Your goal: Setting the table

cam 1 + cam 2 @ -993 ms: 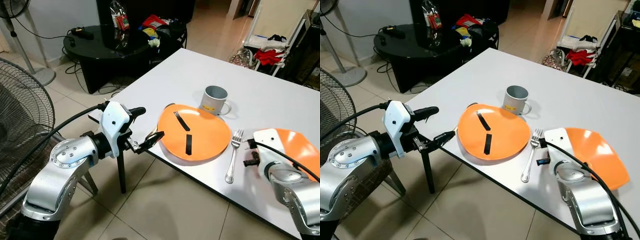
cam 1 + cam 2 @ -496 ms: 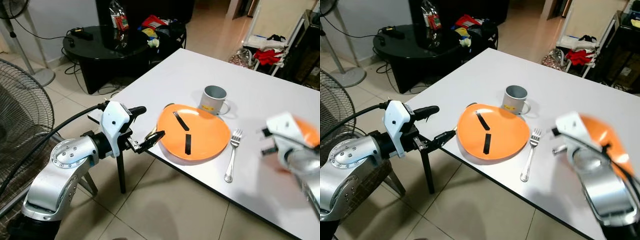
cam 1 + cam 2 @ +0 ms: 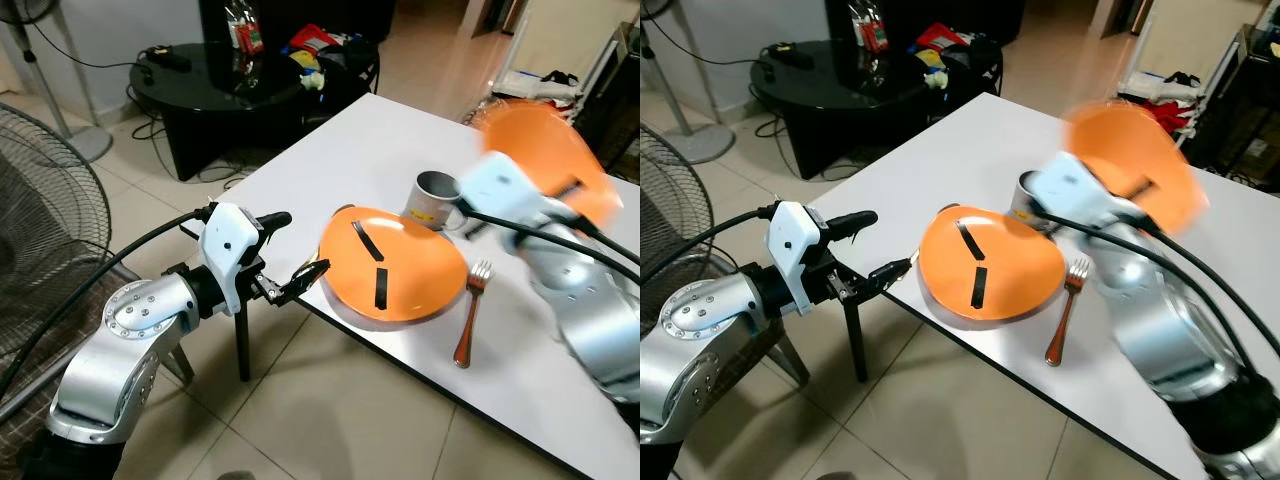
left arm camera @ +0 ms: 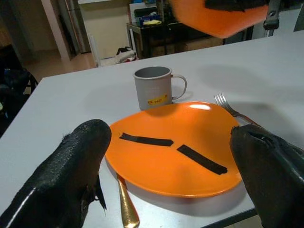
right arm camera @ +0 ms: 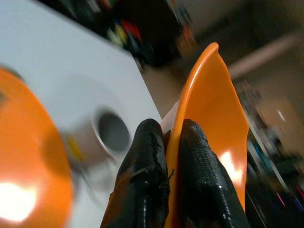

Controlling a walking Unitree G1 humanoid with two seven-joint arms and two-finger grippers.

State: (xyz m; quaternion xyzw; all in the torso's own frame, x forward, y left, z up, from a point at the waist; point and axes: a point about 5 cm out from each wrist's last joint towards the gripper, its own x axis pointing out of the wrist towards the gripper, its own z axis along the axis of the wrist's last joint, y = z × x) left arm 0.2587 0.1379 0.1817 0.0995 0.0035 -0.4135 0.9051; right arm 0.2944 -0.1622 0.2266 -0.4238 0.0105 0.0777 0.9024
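While its two black fingers (image 5: 152,175) are pinched together on the rim, the right claw (image 5: 172,178) is seen carrying a second orange plate (image 3: 540,150) in the air, tilted on edge and blurred, above and beyond the grey mug (image 3: 436,196). That mug is stood upright on the white table (image 3: 380,140), a yellow label on its side and its handle turned toward the fork (image 3: 470,312). Just in front of the mug, at the table's near edge, an orange plate (image 3: 395,265) is laid flat, marked with two black strips (image 4: 173,148). The fork is laid just beside this plate on the side away from the left arm, tines pointing toward the mug. A gold-coloured piece of cutlery (image 4: 125,209) is partly tucked under the plate's opposite rim. The left claw (image 4: 166,171) is held well above the height of the table edge, off the table and short of the plate, its fingers spread wide apart with nothing between them. Farther from the mug, past the table's far corner, a black round side table (image 3: 215,85) cluttered with packets is seen, and a standing fan (image 3: 40,230) is placed on the tiled floor by the left arm.
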